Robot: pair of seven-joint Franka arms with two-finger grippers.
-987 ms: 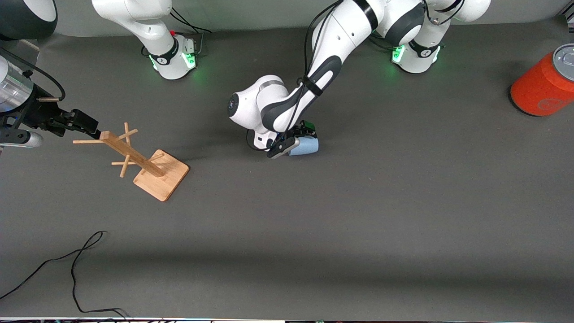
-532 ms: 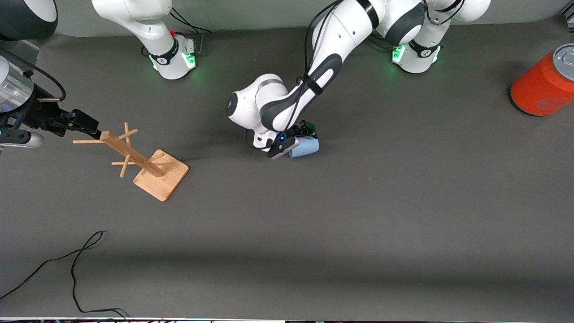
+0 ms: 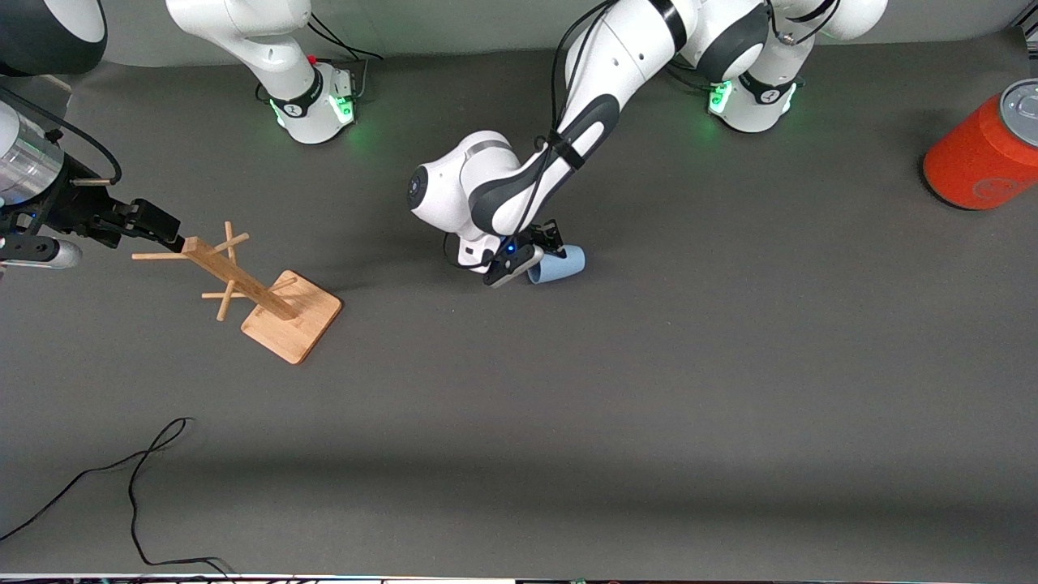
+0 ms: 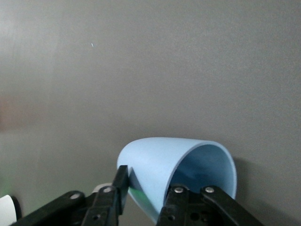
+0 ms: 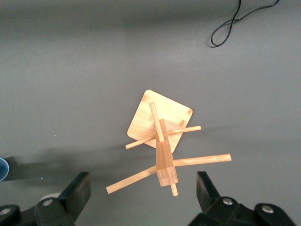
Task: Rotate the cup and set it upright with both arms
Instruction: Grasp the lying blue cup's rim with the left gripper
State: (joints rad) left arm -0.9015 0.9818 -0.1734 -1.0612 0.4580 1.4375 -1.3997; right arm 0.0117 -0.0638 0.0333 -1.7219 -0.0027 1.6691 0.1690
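Toward the bench's (image 3: 649, 389) robot-side edge, mid-length, the left hand (image 3: 531, 258) grips the tilted cup's (image 3: 558, 264) wall to rotate it, while the right hand (image 3: 154, 227) waits released above the wooden rack (image 3: 268, 296).

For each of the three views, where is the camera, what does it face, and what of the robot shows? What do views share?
Front view: high, facing both arm bases; shows the left claw at the cup.
Left wrist view: down at the table, close on the tipped cup between its claw fingers.
Right wrist view: looks down on the wooden rack between its open claw fingers.
Shared: the cup's rim also shows at the right wrist view's edge.
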